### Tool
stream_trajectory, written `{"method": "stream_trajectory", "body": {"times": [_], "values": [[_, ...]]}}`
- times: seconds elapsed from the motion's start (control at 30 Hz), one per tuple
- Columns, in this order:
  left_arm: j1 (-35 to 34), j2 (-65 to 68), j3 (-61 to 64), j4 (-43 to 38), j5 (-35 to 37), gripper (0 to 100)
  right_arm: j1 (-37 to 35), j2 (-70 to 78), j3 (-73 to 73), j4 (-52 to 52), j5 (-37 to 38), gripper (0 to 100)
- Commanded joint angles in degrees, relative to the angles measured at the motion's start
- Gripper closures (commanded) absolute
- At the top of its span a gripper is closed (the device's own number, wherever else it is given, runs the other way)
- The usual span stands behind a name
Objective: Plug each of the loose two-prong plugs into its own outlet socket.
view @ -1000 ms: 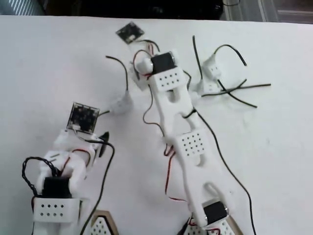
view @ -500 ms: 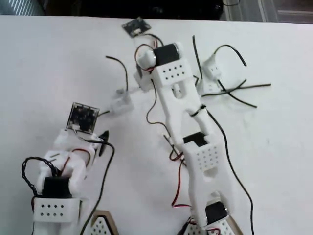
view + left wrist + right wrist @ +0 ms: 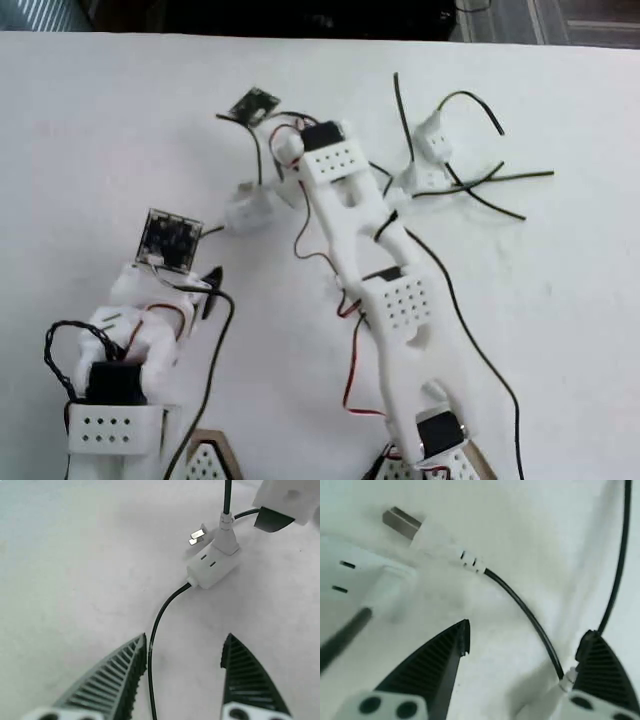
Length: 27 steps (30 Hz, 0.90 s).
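Prongs of the plug [image 3: 432,535] are pointing away from your right gripper [image 3: 527,630], whose fingers [image 3: 435,665] are standing released. Its long body is lying slantwise on the table [image 3: 520,520], just beside the socket [image 3: 350,575]. Your left gripper [image 3: 186,637], likewise spread and empty, is hanging farther off. You are counting one loose plug and one socket here, with two more white pieces [image 3: 435,140] lying well apart.

The plug [image 3: 437,537] is smooth plastic, its prongs [image 3: 400,519] metal.
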State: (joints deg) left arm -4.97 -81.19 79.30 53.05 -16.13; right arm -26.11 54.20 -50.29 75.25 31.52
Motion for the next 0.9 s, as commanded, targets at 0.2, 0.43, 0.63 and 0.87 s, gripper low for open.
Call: {"method": "stream_trajectory", "body": {"times": [0.2,0.43,0.63,0.87], "values": [[-0.5,-0.7,-0.2,-1.1,0.1,76,-0.5,4.8,-0.4,-7.0,1.9,72.4],[-0.4,-0.7,-0.2,-1.1,0.1,76,-0.7,8.5,-0.6,-5.1,2.0,98.2],[-0.3,-0.7,-0.2,-1.1,0.1,76,-1.3,8.1,-9.9,7.0,0.9,97.9],[-0.3,-0.7,-0.2,-1.1,0.1,76,-1.7,8.2,-27.0,22.5,-9.9,98.1]]}}
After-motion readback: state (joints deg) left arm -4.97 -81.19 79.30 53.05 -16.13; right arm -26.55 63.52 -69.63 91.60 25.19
